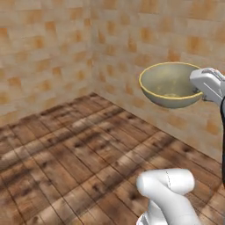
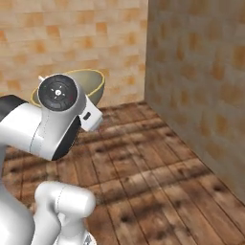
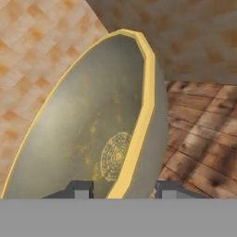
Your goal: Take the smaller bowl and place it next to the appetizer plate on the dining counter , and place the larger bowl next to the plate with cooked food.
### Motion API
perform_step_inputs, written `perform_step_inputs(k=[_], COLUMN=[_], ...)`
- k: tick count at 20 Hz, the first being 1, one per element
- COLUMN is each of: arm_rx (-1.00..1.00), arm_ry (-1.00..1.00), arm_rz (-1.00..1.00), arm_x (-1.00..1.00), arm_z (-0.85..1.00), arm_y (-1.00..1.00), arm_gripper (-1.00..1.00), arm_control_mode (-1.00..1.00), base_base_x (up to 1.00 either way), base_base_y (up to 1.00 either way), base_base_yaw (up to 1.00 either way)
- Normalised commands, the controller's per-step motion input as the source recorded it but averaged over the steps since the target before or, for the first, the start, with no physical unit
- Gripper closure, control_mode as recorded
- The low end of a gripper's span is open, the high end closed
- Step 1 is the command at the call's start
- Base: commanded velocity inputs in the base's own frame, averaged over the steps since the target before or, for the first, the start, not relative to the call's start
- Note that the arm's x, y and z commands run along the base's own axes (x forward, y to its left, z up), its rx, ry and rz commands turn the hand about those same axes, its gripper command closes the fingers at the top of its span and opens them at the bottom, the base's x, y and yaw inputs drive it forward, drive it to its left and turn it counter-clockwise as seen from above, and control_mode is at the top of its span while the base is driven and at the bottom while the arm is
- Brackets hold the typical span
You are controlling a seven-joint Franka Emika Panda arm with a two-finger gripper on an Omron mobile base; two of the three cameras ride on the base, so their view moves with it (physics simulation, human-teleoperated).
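Because the larger bowl (image 1: 169,85) hangs in mid-air over a wooden plank floor (image 1: 74,149), with orange-tiled walls (image 1: 44,48) behind it, it is plainly being carried rather than resting on anything. In the hand view its yellow rim (image 3: 141,120) runs straight down between the two dark finger tips, one inside the bowl's wall and one outside, so the gripper (image 3: 121,190) is partly closed and pinching the bowl by that rim. I would judge the bowl stiff and glazed, ceramic-like, so likely somewhat heavy for an edge grip, slippery under the pads, and liable to chip or break if dropped. A pinch across the rim is the sensible hold on something this wide, though with all the weight to one side of the fingers it may swing or tilt; slow, level motion seems wise. In the left base view it sits roughly upright, opening upward.

Counted, largest first: two tiled walls meeting at a corner, one plank floor, one olive-beige bowl, one gripper with two fingers.
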Motion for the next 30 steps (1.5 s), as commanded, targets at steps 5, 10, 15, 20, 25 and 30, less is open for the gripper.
perform_step_inputs(k=[5,10,15,20,25,30], arm_rx=[0.0,0.0,0.0,0.0,0.0,0.0], arm_ry=[0.0,0.0,0.0,0.0,0.0,0.0], arm_rz=[0.0,0.0,0.0,0.0,0.0,0.0], arm_x=[0.0,0.0,0.0,0.0,0.0,0.0], arm_z=[0.0,0.0,0.0,0.0,0.0,0.0], arm_y=[0.0,0.0,0.0,0.0,0.0,0.0], arm_gripper=[1.0,1.0,1.0,1.0,1.0,1.0], arm_control_mode=[1.0,1.0,1.0,1.0,1.0,1.0], base_base_x=[0.73,1.0,1.0,1.0,0.77,0.59], base_base_y=[0.26,0.02,0.0,-0.07,-0.14,-0.12], base_base_yaw=[0.5,0.43,0.41,0.51,0.54,0.53])
